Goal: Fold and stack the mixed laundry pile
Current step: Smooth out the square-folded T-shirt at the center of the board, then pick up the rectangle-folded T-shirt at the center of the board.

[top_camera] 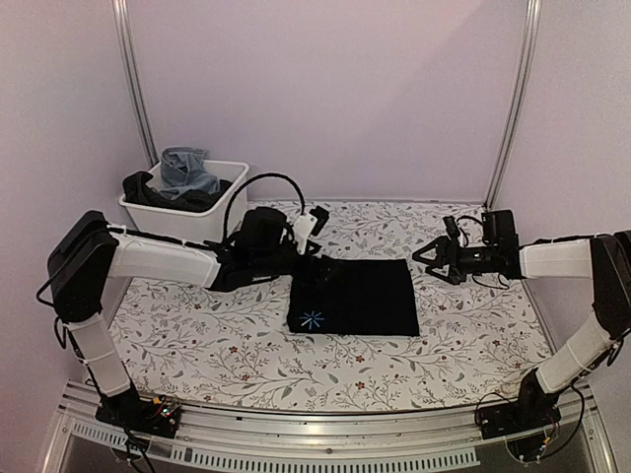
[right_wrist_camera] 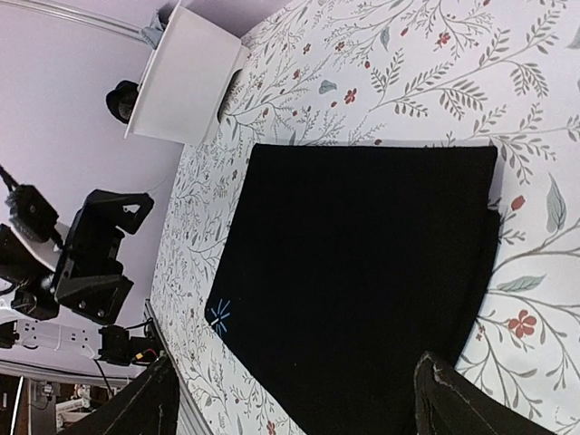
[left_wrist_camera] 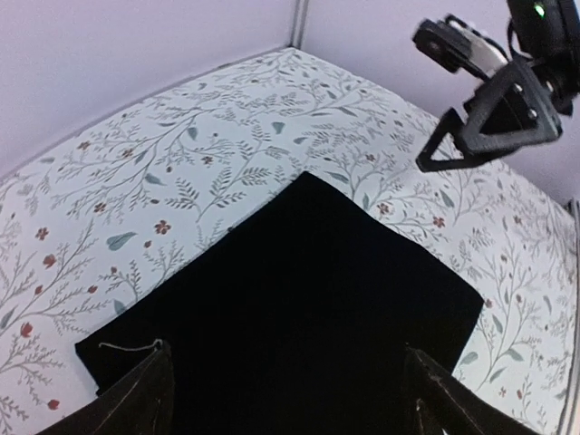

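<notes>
Top external: looks early, with one black cloth (top_camera: 360,298) folded flat mid-surface (top_camera: 197,335), jeans (top_camera: 187,169) and dark clothes (top_camera: 148,189) waiting in the white bin (top_camera: 212,215), left gripper (top_camera: 317,268) and right gripper (top_camera: 424,254) both released, empty.

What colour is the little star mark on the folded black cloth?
Light blue. The star mark shows best in the top external view.

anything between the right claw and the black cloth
Nothing visible does. Only a strip of bare table lies between the open right claw and the right edge of the black cloth.
</notes>
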`<action>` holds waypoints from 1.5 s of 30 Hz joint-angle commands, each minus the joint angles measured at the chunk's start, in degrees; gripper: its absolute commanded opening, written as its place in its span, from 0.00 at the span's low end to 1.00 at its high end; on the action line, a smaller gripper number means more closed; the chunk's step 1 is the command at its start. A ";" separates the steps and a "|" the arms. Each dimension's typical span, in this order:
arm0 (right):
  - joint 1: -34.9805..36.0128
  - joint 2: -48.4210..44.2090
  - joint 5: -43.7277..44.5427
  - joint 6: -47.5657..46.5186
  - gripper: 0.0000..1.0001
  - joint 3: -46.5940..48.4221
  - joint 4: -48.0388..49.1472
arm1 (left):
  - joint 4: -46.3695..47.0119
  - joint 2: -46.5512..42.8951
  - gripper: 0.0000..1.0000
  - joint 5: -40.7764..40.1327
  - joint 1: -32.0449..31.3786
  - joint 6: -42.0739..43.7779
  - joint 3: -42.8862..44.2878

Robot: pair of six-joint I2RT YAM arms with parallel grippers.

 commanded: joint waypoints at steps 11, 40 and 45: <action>-0.41 -5.12 0.09 3.13 0.88 -13.93 0.09 | -6.26 22.10 0.37 -16.10 -21.85 32.44 19.02; -0.97 -3.02 -1.91 5.28 0.88 -17.48 4.56 | -11.15 30.97 0.32 -13.50 -27.39 38.94 28.42; -0.99 -2.23 -2.44 5.41 0.88 -17.31 5.05 | -13.71 33.86 0.37 -11.76 -26.18 38.26 31.43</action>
